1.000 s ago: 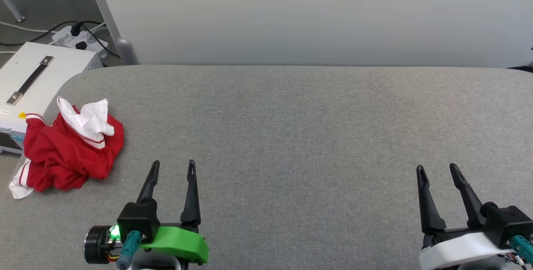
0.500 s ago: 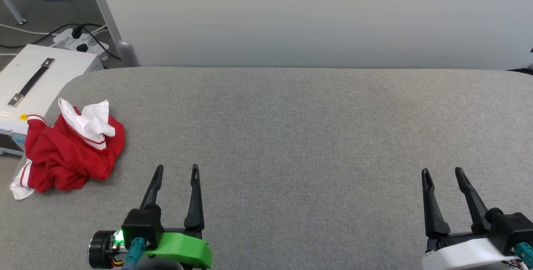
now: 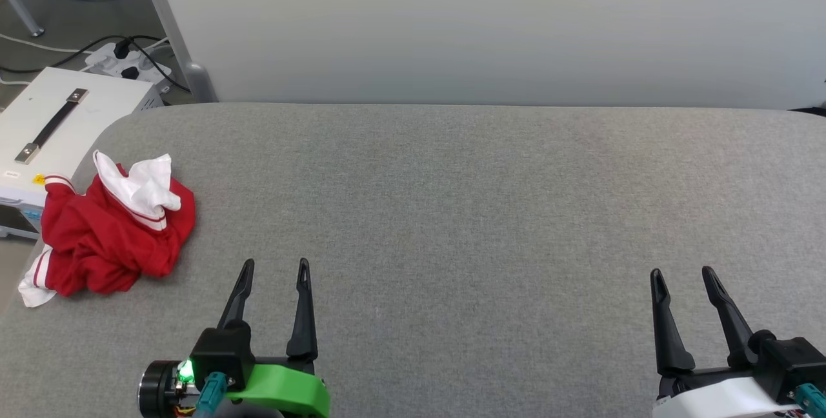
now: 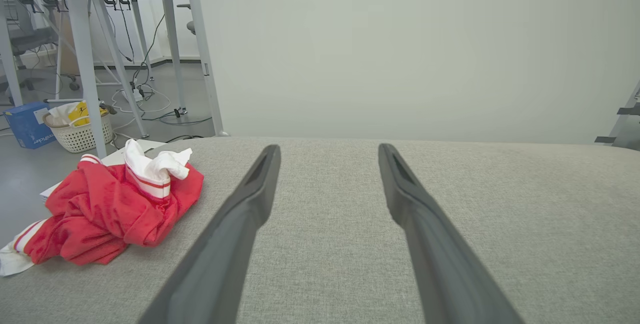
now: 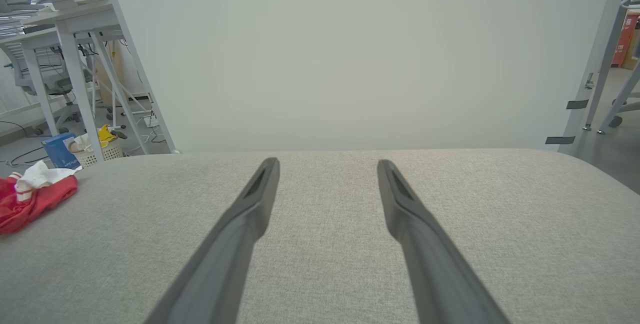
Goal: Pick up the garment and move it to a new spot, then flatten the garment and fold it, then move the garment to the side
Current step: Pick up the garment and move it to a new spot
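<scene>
The garment (image 3: 110, 237) is a crumpled red heap with a white sleeve bunched on top, lying at the far left edge of the grey padded table (image 3: 452, 211). It shows at the left in the left wrist view (image 4: 110, 209) and at the left border of the right wrist view (image 5: 30, 196). My left gripper (image 3: 274, 268) stands open over the near part of the table, to the right of the garment and apart from it. My right gripper (image 3: 681, 274) stands open at the near right, far from the garment. Both sets of fingers (image 4: 250, 199) (image 5: 250, 209) hold nothing.
A white case with a black handle (image 3: 48, 124) sits beside the table's left corner, with cables and a power strip (image 3: 122, 60) on the floor behind. A pale partition wall (image 3: 484, 24) rises behind the table. A white basket (image 4: 75, 131) stands on the floor.
Both grippers have drawn back slightly toward the near edge of the picture. The whole view has shifted a little, so the camera moved. The garment lies as before.
</scene>
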Motion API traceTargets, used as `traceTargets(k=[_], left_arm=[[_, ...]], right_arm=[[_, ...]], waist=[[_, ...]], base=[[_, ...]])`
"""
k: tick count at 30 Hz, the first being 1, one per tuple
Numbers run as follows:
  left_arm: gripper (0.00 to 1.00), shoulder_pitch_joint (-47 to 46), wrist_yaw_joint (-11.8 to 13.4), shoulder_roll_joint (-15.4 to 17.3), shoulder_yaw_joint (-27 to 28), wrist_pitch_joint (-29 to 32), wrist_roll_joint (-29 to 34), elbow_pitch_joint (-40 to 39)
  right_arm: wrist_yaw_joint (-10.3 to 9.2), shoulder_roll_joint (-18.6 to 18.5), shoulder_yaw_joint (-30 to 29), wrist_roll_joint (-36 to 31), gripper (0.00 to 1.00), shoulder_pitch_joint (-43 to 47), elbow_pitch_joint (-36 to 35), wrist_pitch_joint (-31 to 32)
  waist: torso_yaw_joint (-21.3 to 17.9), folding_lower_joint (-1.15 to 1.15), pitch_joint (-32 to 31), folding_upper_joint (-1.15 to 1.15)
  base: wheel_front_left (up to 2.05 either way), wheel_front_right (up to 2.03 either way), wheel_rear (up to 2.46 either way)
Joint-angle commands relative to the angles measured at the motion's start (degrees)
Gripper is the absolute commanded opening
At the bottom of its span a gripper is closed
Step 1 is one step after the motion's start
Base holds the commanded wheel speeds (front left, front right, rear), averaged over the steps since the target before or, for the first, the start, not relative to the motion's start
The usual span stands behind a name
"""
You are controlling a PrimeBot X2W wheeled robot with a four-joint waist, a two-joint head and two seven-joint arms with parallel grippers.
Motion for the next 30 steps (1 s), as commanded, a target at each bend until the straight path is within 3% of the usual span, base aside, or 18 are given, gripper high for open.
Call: traceTargets(k=[1,16,30], left_arm=[[1.0,0.8,0.1,-0.2,0.0,-0.3,-0.2,0.3],[1.0,0.7,0.4,-0.2,0.1,-0.3,-0.2,0.7],[1.0,0.1,0.4,-0.2,2.0,-0.3,-0.3,0.7]], right_arm=[[-0.04,-0.1,0.1,-0.1,1.0,0.6,0.2,-0.5],[-0.04,-0.1,0.5,-0.7,1.0,0.9,0.4,-0.5],[-0.04,-0.1,1.1,-1.5,1.0,0.5,0.2,-0.5]], waist=[[0.0,0.0,0.0,0.0],[1.2,0.0,0.1,0.0],[8.1,0.0,1.5,0.0]], base=[[0.0,0.0,0.0],[0.0,0.0,0.0],[0.0,0.0,0.0]])
